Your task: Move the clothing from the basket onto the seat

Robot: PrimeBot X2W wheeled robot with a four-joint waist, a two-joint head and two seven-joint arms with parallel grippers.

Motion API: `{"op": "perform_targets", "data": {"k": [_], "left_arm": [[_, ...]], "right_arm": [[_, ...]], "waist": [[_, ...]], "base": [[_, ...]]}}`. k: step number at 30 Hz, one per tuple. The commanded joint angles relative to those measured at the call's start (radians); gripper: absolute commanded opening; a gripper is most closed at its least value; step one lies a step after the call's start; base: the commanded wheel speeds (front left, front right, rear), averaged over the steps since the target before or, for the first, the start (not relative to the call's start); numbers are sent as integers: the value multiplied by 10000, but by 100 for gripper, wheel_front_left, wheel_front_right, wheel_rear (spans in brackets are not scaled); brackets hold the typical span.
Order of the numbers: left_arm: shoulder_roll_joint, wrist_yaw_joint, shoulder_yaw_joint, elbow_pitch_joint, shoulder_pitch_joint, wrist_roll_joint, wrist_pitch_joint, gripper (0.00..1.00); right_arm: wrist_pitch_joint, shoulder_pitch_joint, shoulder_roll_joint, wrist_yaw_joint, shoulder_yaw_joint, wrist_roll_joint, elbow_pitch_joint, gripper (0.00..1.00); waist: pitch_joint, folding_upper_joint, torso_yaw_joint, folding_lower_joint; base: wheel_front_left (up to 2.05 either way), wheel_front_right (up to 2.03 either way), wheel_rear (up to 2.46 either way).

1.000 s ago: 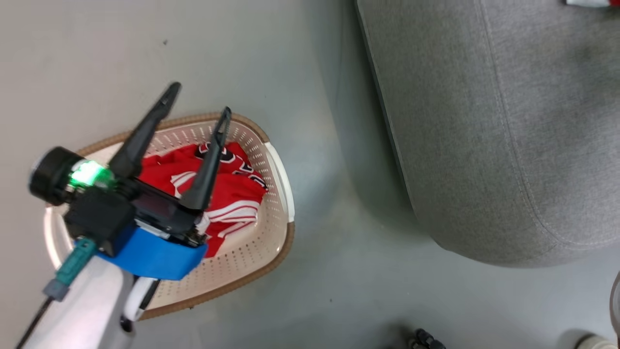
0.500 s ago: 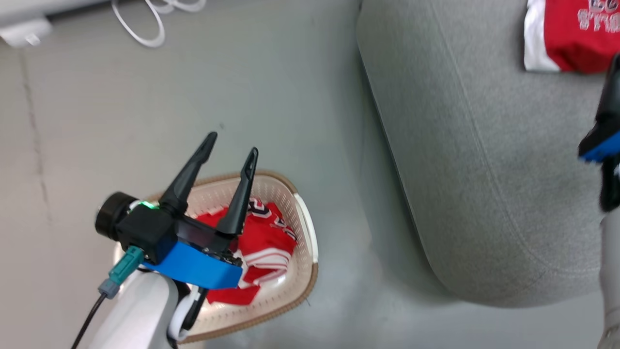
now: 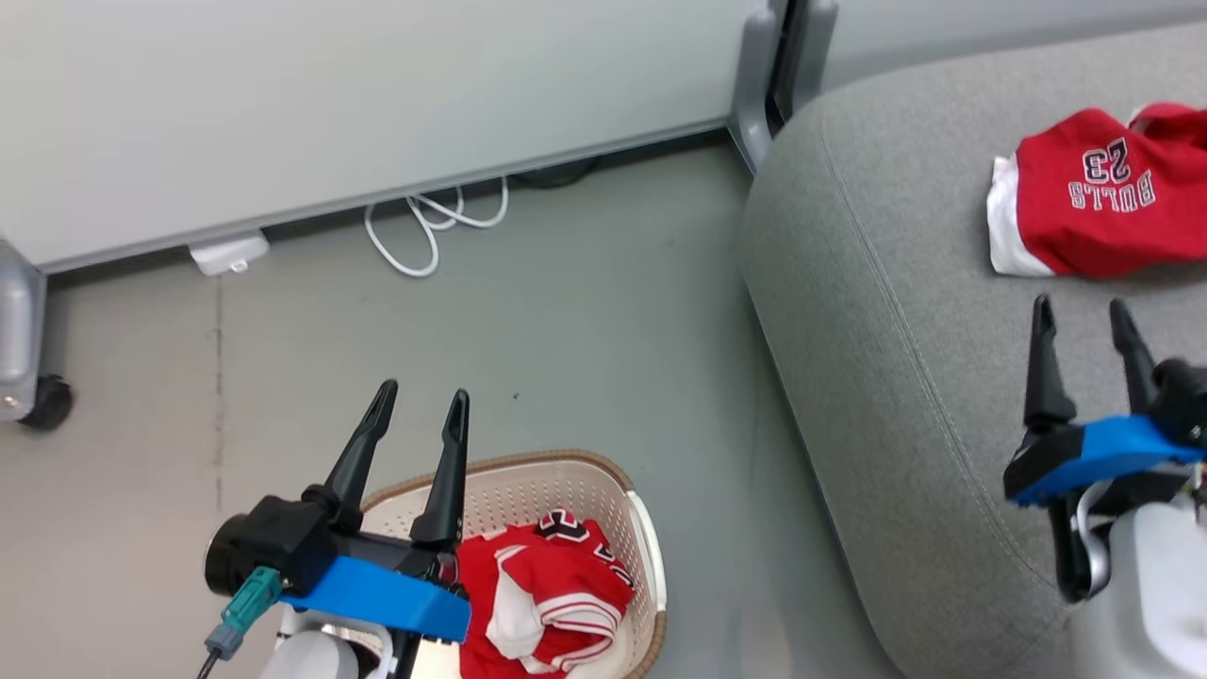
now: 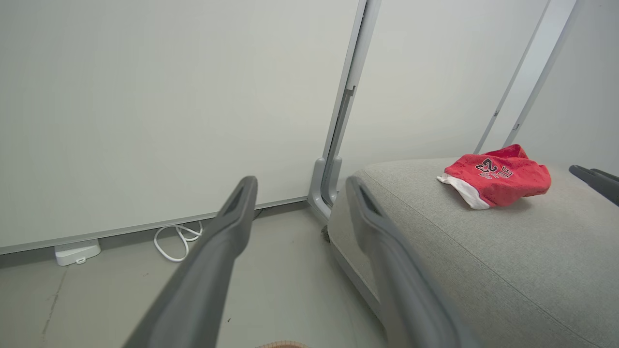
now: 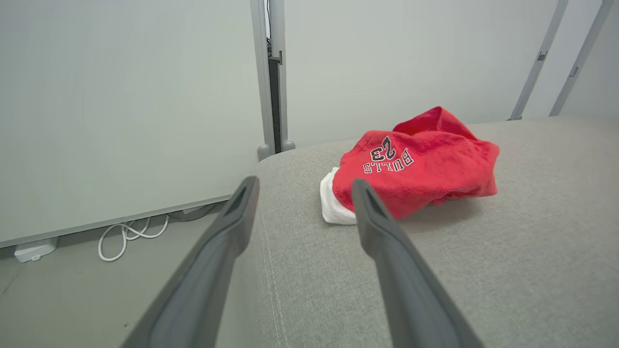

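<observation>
While a heap of clothing (image 3: 542, 594) lies in the basket (image 3: 528, 471) at the near left, we find one red garment (image 3: 1094, 203) out on the seat (image 3: 896, 330), the broad light-grey cushion on the right of the scene. The garment is crumpled, with white trim at its left end and the numerals 23 and the word BULLS on show. It rests on the far right part of the cushion.

Just on the near side of it, the right gripper (image 3: 1080, 306) hangs over the cushion. Its two dark fingers are spread wide and hold nothing, and their tips point at the garment but stay apart from it.

The basket stands on the grey floor (image 3: 585, 330), with a strip of floor between it and the seat's left edge. The clothing inside is red with white stripes and a black-and-white numeral, and we see it bunched toward the basket's right wall.

The left gripper (image 3: 422, 394) is poised over the basket's left side, likewise spread and empty, its fingers pointing toward the far wall panel (image 3: 377, 94).

At that panel's foot a white cable (image 3: 424, 231) lies looped on the floor beside a small white box (image 3: 228, 253). A grey post (image 3: 754, 85) rises at the seat's far left corner, and a dark caster (image 3: 42, 405) shows at the left edge.
</observation>
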Motion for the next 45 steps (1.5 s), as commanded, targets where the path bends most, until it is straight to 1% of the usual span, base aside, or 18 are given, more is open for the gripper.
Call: {"op": "perform_targets", "data": {"k": [1,5,10,15,20,25,33,45], "left_arm": [[-76,-59,143,85,148,74,-47,100],[-272,-83,471,314,364,184,-47,100],[-394,-87,762,526,499,284,-48,100],[-405,-91,948,673,628,305,-48,100],[-350,-91,1197,813,777,316,-48,100],[-336,-71,1423,988,854,335,-49,100],[-415,-71,1703,1148,991,398,-49,100],[-424,-70,1819,1284,1103,435,-49,100]], "right_arm": [[-19,513,101,5,205,91,-366,100],[187,1585,216,5,631,-147,-1329,100],[422,2530,288,5,1055,-60,-2380,100],[553,3206,303,5,1557,387,-3164,100],[672,3711,303,5,1922,773,-3649,100],[713,4004,303,5,2110,1032,-3883,100],[702,4263,304,5,2285,1188,-3924,100],[599,4339,305,5,2335,1362,-3810,100]], "waist": [[-412,-1,317,3],[-655,-1,614,3],[-881,-1,972,3],[-1096,-1,1328,3],[-1268,-1,1614,3],[-1396,-1,1865,3],[-1533,-1,2185,3],[-1638,-1,2299,3]], "base": [[0,0,0],[0,0,0],[0,0,0],[0,0,0],[0,0,0],[0,0,0],[0,0,0],[0,0,0]]}}
